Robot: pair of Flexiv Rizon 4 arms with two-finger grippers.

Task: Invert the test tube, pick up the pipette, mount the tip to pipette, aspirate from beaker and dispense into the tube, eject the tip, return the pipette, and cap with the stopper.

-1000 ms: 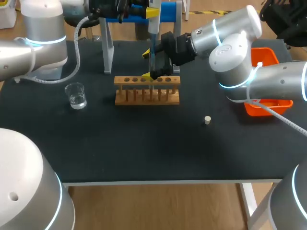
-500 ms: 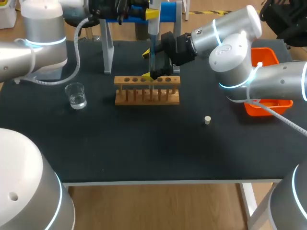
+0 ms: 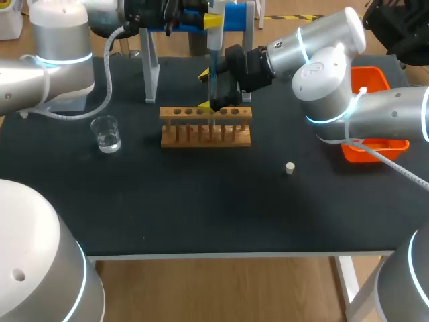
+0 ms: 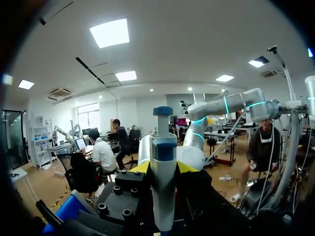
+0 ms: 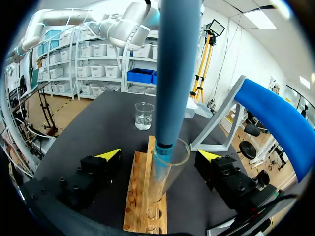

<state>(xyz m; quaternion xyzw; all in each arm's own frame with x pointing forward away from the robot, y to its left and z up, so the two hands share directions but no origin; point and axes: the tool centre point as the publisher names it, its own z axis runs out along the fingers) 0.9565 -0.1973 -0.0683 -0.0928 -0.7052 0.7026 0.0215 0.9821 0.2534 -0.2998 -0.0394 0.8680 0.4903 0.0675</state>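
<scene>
My left gripper [image 3: 212, 20] is shut on the upper body of the white and blue pipette [image 4: 163, 162], holding it upright above the rack. Its blue lower shaft [image 5: 174, 73] runs down into the mouth of a clear test tube [image 5: 166, 173] that stands upright in the wooden rack [image 3: 206, 127]. My right gripper [image 5: 160, 155] is open, one yellow fingertip on either side of the tube, both well apart from the glass. A glass beaker [image 3: 106, 133] with clear liquid sits to the left of the rack. The small pale stopper [image 3: 289, 168] lies on the mat to the rack's right.
The pipette stand, with grey legs [image 3: 151, 67] and a blue top bar [image 5: 275, 123], rises just behind the rack. An orange bin [image 3: 375, 144] sits at the table's right edge, partly under my right arm. The black table [image 3: 201, 201] stretches toward the front edge.
</scene>
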